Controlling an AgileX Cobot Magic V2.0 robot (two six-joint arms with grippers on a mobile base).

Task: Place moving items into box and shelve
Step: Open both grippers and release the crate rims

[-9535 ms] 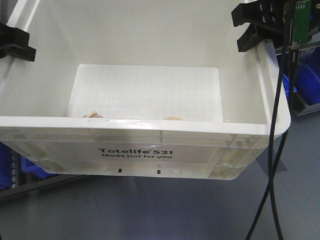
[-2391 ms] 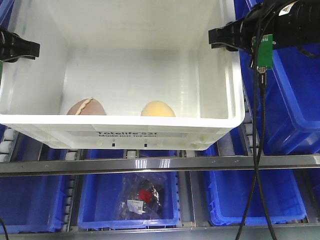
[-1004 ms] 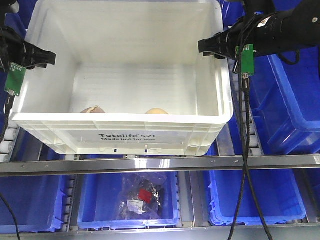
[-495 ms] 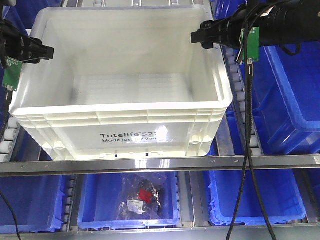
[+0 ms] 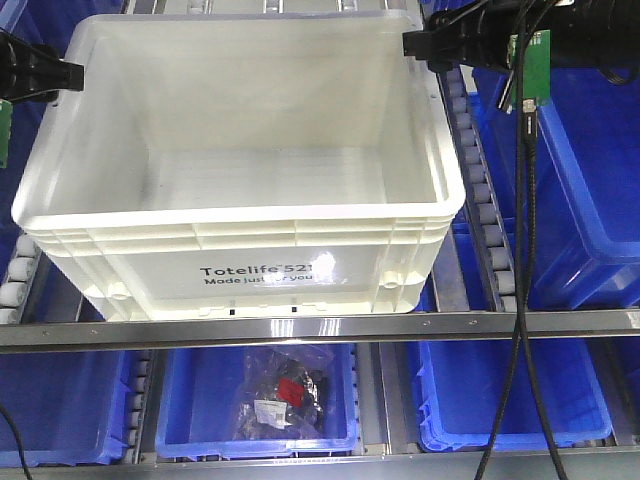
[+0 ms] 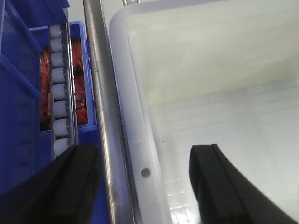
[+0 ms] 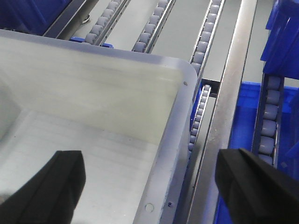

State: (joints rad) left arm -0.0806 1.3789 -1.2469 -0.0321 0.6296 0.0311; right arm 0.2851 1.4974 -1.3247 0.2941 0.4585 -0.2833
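The large white rectangular plastic crate with ribbed rim and black "Totelife 521" print (image 5: 240, 190) is seen resting on the roller track of the metal shelf rack (image 5: 320, 328), its printed wall facing the front camera. The small plush toys cannot be seen in any view; the near part of the crate floor is hidden behind the front wall. The left gripper (image 6: 145, 186) is seen spread wide, one black finger (image 6: 70, 182) outside the crate's left rim over the steel rail and the other inside over the crate floor; nothing is held and no contact with the rim can be made out. The right gripper (image 7: 154, 186) is likewise spread wide, straddling the crate's right rim near the far corner, one finger (image 7: 51, 184) inside and the other over the blue plastic bin (image 7: 243, 140) beside the rail; it grasps nothing. In the front view both grippers appear at the upper corners of the crate. A blue bin with a bagged item (image 5: 285, 395) is noted on the lower shelf level.
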